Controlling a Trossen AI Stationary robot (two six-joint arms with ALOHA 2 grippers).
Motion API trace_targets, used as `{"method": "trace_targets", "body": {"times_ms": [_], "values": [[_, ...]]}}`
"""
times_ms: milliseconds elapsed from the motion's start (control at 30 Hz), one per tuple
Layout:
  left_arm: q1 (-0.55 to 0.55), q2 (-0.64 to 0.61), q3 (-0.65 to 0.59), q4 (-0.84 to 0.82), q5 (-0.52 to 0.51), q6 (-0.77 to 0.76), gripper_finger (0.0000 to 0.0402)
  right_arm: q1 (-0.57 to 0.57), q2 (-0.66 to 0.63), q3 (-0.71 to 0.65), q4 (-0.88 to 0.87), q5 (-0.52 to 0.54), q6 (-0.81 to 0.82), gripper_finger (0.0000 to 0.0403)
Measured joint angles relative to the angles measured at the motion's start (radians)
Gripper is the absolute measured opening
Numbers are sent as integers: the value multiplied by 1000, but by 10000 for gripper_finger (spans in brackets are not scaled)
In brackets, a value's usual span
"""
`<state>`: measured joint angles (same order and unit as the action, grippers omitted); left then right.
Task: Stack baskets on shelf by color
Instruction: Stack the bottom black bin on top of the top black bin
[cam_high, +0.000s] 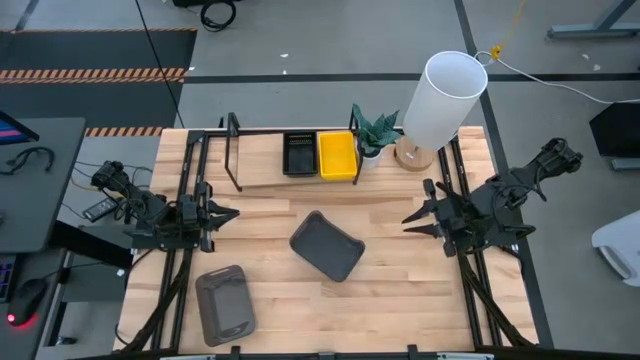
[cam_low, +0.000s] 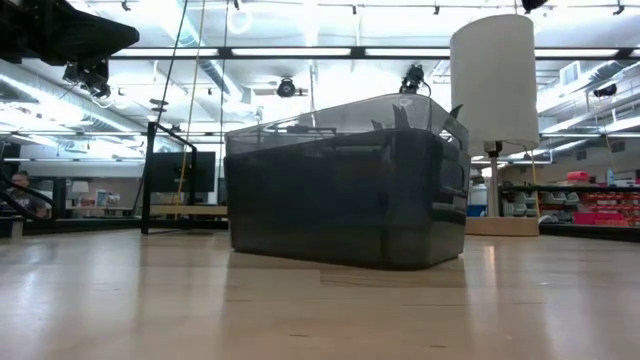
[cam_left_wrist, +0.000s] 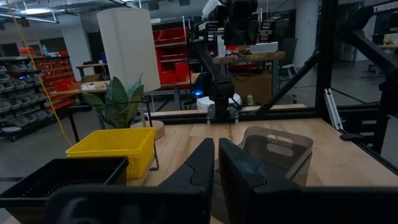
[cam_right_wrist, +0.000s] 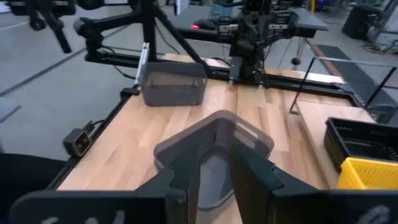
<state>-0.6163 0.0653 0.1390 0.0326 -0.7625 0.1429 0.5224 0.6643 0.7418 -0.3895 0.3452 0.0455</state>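
Note:
A smoky-grey basket (cam_high: 327, 245) sits upright at the table's middle, turned at an angle; it fills the low view (cam_low: 345, 185). A second grey basket (cam_high: 225, 303) rests near the table's near-left corner. The shelf (cam_high: 262, 172) stands along the far edge, with a black basket (cam_high: 299, 153) and a yellow basket (cam_high: 337, 155) side by side on its right end. My left gripper (cam_high: 228, 213) hovers shut at the left side, pointing at the middle basket (cam_left_wrist: 277, 146). My right gripper (cam_high: 412, 220) hovers open at the right side, facing the same basket (cam_right_wrist: 214, 149).
A white cylindrical lamp (cam_high: 440, 95) on a wooden base and a small potted plant (cam_high: 375, 130) stand at the far edge, right of the shelf. Black frame rails run along both table sides. Bare wood lies between each gripper and the middle basket.

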Motion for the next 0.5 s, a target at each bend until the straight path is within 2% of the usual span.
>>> {"method": "trace_targets", "body": {"times_ms": [100, 267, 500], "values": [[0, 0, 0, 0, 0, 0, 28, 0, -35, -12, -17, -40, 8, 90], [0, 0, 0, 0, 0, 0, 35, 0, -77, -38, -22, -170, 6, 90], [0, 0, 0, 0, 0, 0, 36, -1, -176, -84, -23, -180, -14, 90]]}}
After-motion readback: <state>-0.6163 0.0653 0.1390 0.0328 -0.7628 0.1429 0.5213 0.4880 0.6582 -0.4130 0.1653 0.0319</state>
